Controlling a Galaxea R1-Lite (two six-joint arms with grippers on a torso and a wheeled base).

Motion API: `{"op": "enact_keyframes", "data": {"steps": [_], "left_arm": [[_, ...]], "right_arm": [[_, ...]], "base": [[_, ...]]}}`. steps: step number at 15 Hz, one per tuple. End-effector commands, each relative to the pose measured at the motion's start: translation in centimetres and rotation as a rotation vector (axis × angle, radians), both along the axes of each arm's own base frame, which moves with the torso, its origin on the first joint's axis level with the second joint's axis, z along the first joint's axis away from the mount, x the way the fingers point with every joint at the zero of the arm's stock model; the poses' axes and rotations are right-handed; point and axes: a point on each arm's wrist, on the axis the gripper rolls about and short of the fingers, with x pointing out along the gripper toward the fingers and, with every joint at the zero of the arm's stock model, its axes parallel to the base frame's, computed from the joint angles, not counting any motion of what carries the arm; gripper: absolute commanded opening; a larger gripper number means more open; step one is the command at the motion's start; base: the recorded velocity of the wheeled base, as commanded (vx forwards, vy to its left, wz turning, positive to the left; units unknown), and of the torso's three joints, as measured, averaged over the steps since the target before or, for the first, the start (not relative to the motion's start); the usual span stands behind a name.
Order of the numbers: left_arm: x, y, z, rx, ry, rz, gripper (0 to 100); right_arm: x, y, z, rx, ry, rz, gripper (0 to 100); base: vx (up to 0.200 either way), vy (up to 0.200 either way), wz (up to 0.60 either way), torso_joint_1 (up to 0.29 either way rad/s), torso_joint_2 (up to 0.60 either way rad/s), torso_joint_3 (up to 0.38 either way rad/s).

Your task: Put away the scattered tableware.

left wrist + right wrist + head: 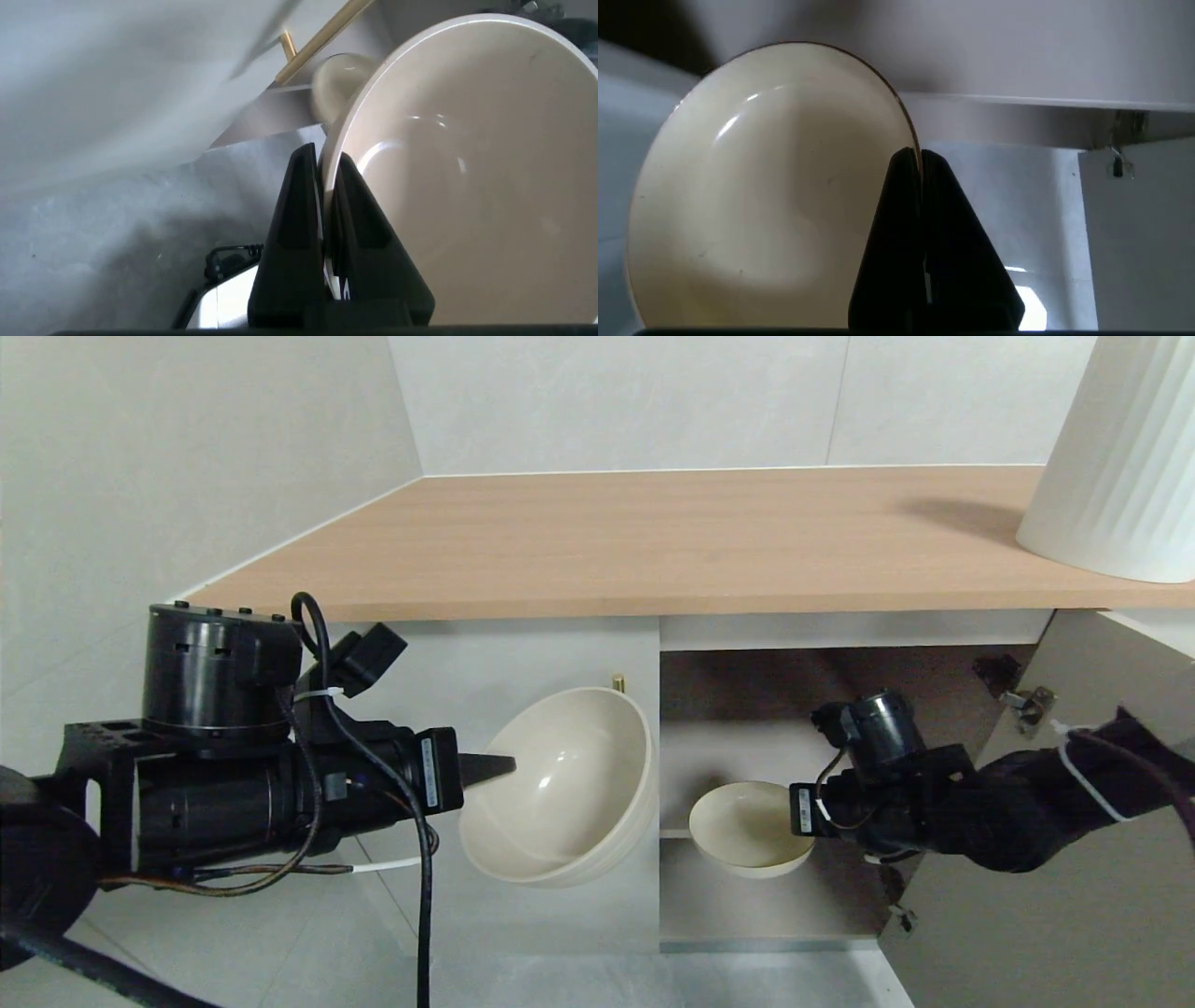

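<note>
In the head view, the left gripper [502, 767] sits left of centre, its fingers pinched shut on the rim of a large bowl [560, 793]. The bowl is tilted up on edge in front of the closed cabinet door [532, 653]. The left wrist view shows the two fingers [301, 196] clamped either side of that rim. At lower right of centre, the right gripper [805, 814] is closed on the rim of a small bowl [747, 826], held at the mouth of the open cabinet [756, 691], just in front of its shelf. The right wrist view shows the small bowl's rim [910, 140] nipped between the fingers. A countertop [653, 532] spans the frame, with a white ribbed vessel [1120, 467] at upper right.
</note>
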Motion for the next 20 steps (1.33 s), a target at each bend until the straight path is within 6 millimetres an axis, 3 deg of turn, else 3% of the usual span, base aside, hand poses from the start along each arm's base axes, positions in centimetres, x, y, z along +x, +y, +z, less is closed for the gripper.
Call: {"op": "enact_keyframes", "data": {"steps": [1,3,5,8,15,20], "left_arm": [[0.1,-0.1,-0.2,0.003,0.008,0.002,0],[0.1,-0.1,-0.2,0.004,0.008,0.001,0],[0.1,-0.2,-0.3,0.008,0.012,-0.002,0],[0.1,-0.7,-1.0,0.021,0.036,-0.015,0],[-0.2,-1.1,-2.4,0.108,0.105,-0.048,0],[-0.1,-1.4,-2.9,0.123,0.118,-0.044,0]], "right_arm": [[1.3,-0.2,-3.7,-0.040,0.060,-0.029,0],[2.4,-0.6,-4.4,-0.034,0.035,-0.057,0],[4.8,-1.5,-6.1,-0.050,0.009,-0.137,0],[6.9,-1.4,-7.4,-0.075,-0.028,-0.250,0],[9.3,-2.6,-8.4,-0.098,-0.064,-0.347,0],[10.3,-2.4,-8.4,-0.097,-0.099,-0.372,0]], "base": [[0.000,0.000,0.00,0.000,0.00,0.000],[0.000,0.000,0.00,0.000,0.00,0.000],[0.000,0.000,0.00,0.000,0.00,0.000],[0.000,0.000,0.00,0.000,0.00,0.000],[0.000,0.000,0.00,0.000,0.00,0.000],[0.000,0.000,0.00,0.000,0.00,0.000]]}}
